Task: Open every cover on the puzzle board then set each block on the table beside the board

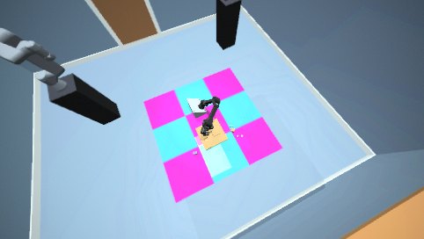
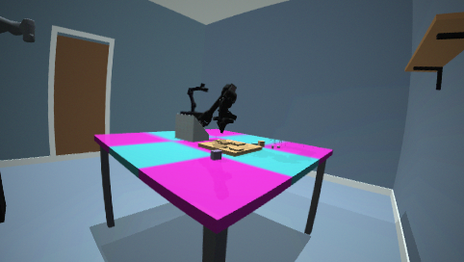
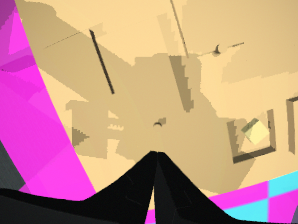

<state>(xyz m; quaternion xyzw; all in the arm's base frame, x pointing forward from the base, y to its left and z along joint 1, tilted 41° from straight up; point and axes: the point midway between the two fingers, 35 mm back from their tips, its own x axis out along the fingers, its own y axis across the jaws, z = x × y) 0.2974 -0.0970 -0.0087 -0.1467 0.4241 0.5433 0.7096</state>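
The tan puzzle board lies flat on the table. My gripper is shut and empty, above the board. The wrist view shows a dark slot, a small pin-like mark just beyond the fingertips and another pin-like mark. A square well is uncovered at right, with a pale yellow diamond shape inside; I cannot tell whether it is a block. Covers match the board's colour, so their edges are unclear. A grey-purple block and a tan block rest beside the board.
Small pale objects stand on the table beyond the tan block. The grey wedge-shaped base stands behind the board. Part of another recess shows at the wrist view's right edge. Arm shadows blur the board's details.
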